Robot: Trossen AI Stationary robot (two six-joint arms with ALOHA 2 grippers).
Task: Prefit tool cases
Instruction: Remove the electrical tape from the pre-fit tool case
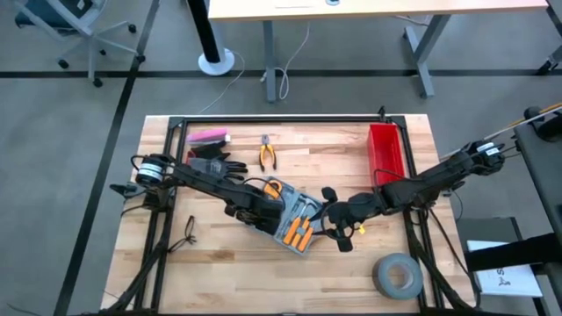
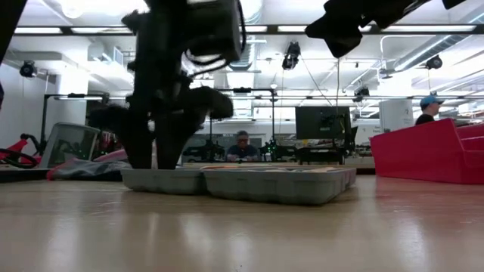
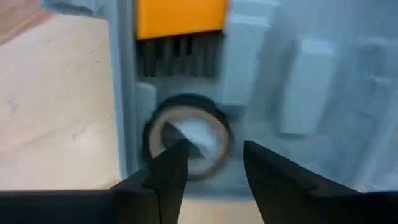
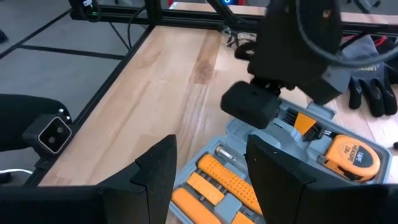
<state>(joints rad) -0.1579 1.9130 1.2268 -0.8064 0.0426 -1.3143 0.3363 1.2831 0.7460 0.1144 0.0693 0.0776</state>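
The grey-blue tool case (image 1: 294, 221) lies open on the wooden table, showing orange tools and an orange tape measure (image 4: 354, 155) in its slots. My left gripper (image 3: 214, 168) points down over the case's left half (image 2: 162, 180), open. Below its fingers a small dark roll of tape (image 3: 186, 140) lies in a moulded slot next to an orange brush (image 3: 180, 18). My right gripper (image 4: 205, 168) hangs open in the air just right of the case (image 1: 338, 224), holding nothing. My left gripper's fingers come from above, pointing down, over the small roll's rim (image 3: 163, 134). One fingertip (image 3: 177, 155) overlaps the rim in the left wrist view. I cannot tell whether it touches the roll. The roll lies flat in its slot.
A red bin (image 1: 384, 149) stands at the back right. A grey tape roll (image 1: 397, 274) lies near the front right. Orange-handled pliers (image 1: 266, 155), black gloves (image 1: 215, 164) and a pink object (image 1: 209, 136) lie behind the case. People show in the room beyond.
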